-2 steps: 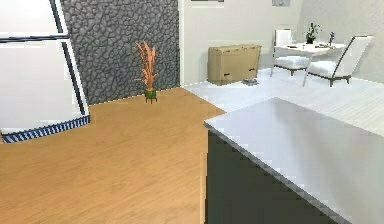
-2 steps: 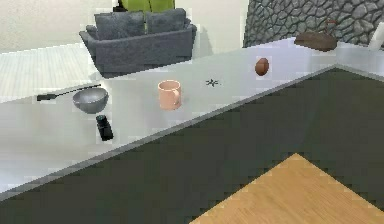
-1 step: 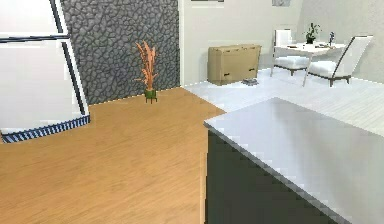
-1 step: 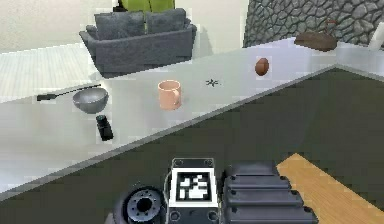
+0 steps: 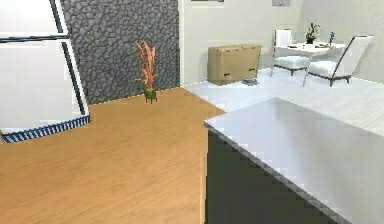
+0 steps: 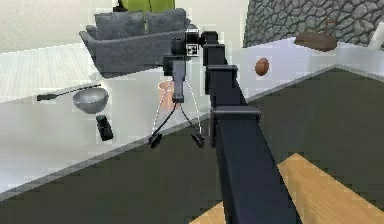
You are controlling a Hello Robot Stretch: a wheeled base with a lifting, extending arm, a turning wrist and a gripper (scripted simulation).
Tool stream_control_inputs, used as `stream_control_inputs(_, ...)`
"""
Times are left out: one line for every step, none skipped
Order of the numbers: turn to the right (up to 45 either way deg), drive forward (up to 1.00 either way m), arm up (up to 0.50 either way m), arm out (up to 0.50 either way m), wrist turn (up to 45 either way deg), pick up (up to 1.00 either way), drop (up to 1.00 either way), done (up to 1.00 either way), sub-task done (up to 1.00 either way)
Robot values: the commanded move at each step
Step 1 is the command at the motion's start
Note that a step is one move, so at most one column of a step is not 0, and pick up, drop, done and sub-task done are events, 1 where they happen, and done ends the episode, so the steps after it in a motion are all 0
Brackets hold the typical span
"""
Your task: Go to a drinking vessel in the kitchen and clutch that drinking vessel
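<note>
Standing on the pale counter (image 6: 45,150), the small reddish cup shape that we take for the drinking vessel (image 6: 166,92) looks upright, its long axis vertical. It shows right at the dark body of the tool (image 6: 178,135), slightly toward the arm side view's left of it, with the thin fingers (image 6: 157,132) splaying down the picture below it. We cannot tell whether the tool touches the vessel, is over it or is beside it, though its open fingers hold nothing, since the vessel is on the counter just behind it. We judge that the coming move turns on this one relation: the fingers must come around the vessel's sides. Further left lie a grey bowl (image 6: 90,99), a dark long-handled utensil (image 6: 55,95) and a small dark object (image 6: 102,126). Beyond the vessel is a grey sofa (image 6: 135,45), and a brown rounded thing (image 6: 262,67) lies to the right. Ahead we see a refrigerator (image 5: 35,65) and a potted plant (image 5: 148,68).
</note>
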Motion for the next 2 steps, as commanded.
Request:
stream_control_inputs(0.0,0.00,0.00,0.00,45.0,0.00,0.00,0.00,0.00)
stream_control_inputs(0.0,0.00,0.00,0.00,45.0,0.00,0.00,0.00,0.00)
